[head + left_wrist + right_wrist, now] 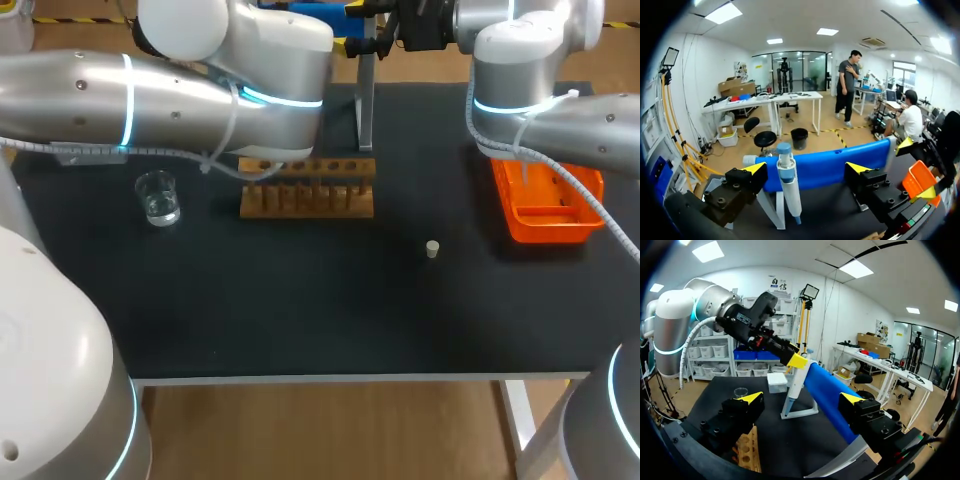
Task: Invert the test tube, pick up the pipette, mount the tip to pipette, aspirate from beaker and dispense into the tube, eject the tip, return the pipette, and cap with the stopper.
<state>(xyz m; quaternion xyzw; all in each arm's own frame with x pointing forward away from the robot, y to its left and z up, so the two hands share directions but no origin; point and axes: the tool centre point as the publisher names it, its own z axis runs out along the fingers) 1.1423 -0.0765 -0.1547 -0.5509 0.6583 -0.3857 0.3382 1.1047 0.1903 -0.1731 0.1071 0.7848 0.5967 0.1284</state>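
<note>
Pipette [788,185] hangs upright on its stand [771,212] at the rear of the surface [300,300], long axis vertical, just ahead between my left fingers [756,168], which are spread wide and not touching it. Right fingers [752,399] wide, empty, farther off.

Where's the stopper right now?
In the head view the stopper sits alone on the black table, right of centre, between the wooden rack and the orange tray, nearer the front edge than either.
</note>
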